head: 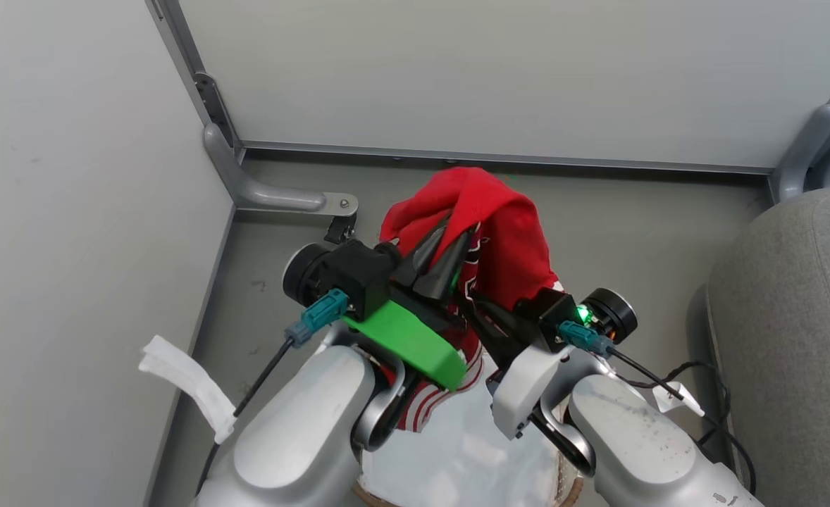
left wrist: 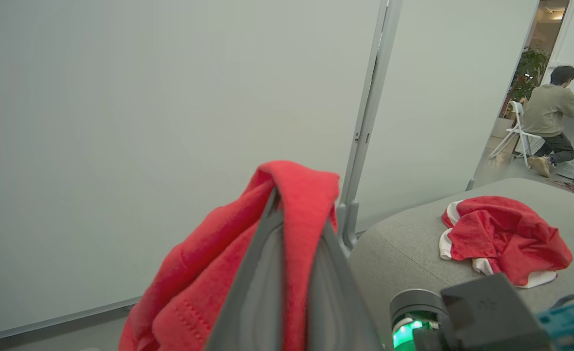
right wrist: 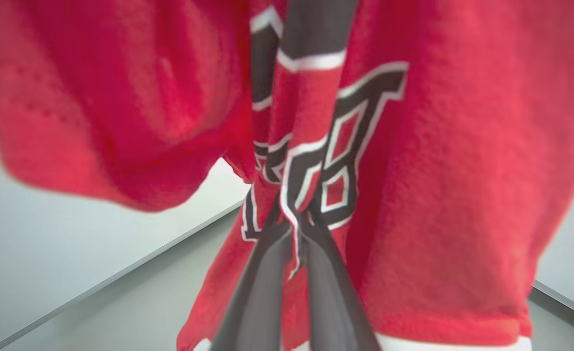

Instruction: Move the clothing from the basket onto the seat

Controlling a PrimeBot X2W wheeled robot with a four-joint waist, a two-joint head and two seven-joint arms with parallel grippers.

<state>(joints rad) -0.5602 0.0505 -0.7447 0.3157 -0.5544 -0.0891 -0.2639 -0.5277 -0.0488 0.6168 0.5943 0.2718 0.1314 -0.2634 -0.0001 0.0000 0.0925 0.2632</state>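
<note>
Both grippers clamp the same numbered jersey (head: 513, 239): the left gripper (head: 457, 232) pinches a red fold running up between its fingers, and the right gripper (right wrist: 296, 229) is closed on cloth at the black-and-white numerals. The garment hangs bunched over the fingers of both, its striped hem trailing below them toward the laundry basket (head: 571, 486) and its liner cloth (head: 457, 451). The sofa cushion (head: 795, 317) lies off the right gripper's outer side, with a second jersey (left wrist: 506, 239) already lying on it. The main risk, as I judge it, is the hanging hem catching the woven rim or dragging the liner as the arms swing across. The left pinch also looks shallow, so a sideways tug could pull the fold free. In the head view the right gripper's fingertips are hard to make out against the cloth. The forearms and frame edge cut off most of the basket, so I cannot tell whether the hem has cleared it. The right wrist view is blurred.
</note>
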